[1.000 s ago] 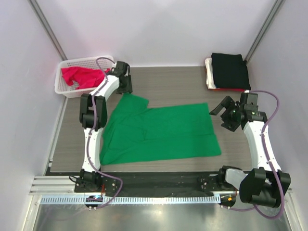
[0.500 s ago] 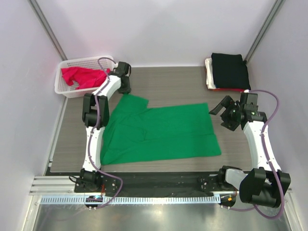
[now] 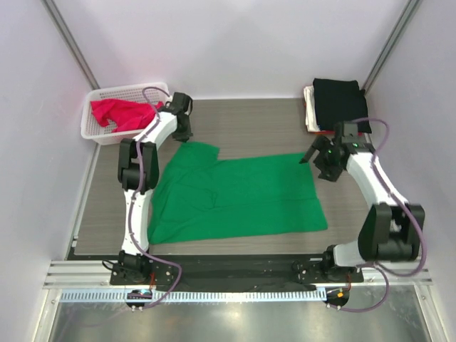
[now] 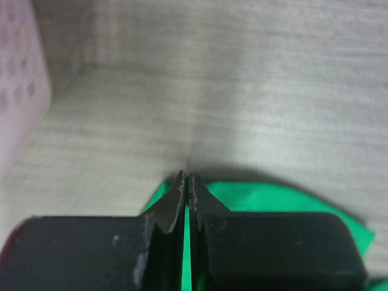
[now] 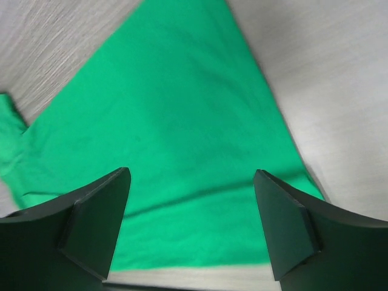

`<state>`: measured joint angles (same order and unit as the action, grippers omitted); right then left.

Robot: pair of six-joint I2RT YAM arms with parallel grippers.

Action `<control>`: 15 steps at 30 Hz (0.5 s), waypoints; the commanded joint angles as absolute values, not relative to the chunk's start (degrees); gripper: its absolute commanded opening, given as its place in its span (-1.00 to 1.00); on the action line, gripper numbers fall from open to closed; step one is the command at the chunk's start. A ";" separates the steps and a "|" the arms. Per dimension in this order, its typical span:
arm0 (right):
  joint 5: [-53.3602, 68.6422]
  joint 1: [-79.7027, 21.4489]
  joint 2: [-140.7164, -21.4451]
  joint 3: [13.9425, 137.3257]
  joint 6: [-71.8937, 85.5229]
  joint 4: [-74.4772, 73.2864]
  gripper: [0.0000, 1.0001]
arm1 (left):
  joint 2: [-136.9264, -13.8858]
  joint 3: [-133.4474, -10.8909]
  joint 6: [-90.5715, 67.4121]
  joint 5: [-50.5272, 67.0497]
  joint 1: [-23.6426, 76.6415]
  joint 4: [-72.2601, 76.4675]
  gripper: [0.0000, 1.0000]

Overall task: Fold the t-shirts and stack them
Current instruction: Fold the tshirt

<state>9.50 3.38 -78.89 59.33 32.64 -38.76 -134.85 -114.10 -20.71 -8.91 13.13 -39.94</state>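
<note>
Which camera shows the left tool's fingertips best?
Left wrist. The left tool fills it, closed, with the green shirt showing in the slit between its fingers. The top view places it at the shirt's far left corner, but the wrist hides the tips. The right wrist view shows only the open right tool over the shirt.

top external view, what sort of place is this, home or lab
Most likely a robot test cell, not a home: a left arm and a right arm bolted to a metal rail, bare white walls around the table, and a green t-shirt spread flat on it.
</note>
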 commanded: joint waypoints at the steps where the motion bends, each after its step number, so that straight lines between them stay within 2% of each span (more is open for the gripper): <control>1: 0.54 -1.74 -86.29 68.52 31.90 -36.21 0.67 | -126.05 -111.55 -21.44 -8.53 13.27 -41.13 -1.00; 5: -5.88 -2.02 -98.15 76.97 30.50 -36.21 0.41 | -121.47 -107.41 -22.76 -6.95 13.27 -41.13 -1.00; 9: -10.54 -2.11 -109.83 86.63 28.22 -37.44 0.33 | -117.43 -103.37 -23.81 -5.63 13.18 -40.17 -0.99; 11: -12.56 -2.11 -112.57 88.85 26.99 -37.44 0.22 | -115.76 -101.96 -23.99 -5.28 13.27 -40.08 -0.99; 15: -12.39 -2.28 -117.59 93.50 25.67 -37.35 0.15 | -113.82 -100.37 -24.17 -4.48 13.27 -39.64 -1.00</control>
<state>-8.99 -2.11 -116.33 88.92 28.10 -37.39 -116.64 -101.45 -23.64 -6.22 13.13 -40.56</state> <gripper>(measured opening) 0.579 0.008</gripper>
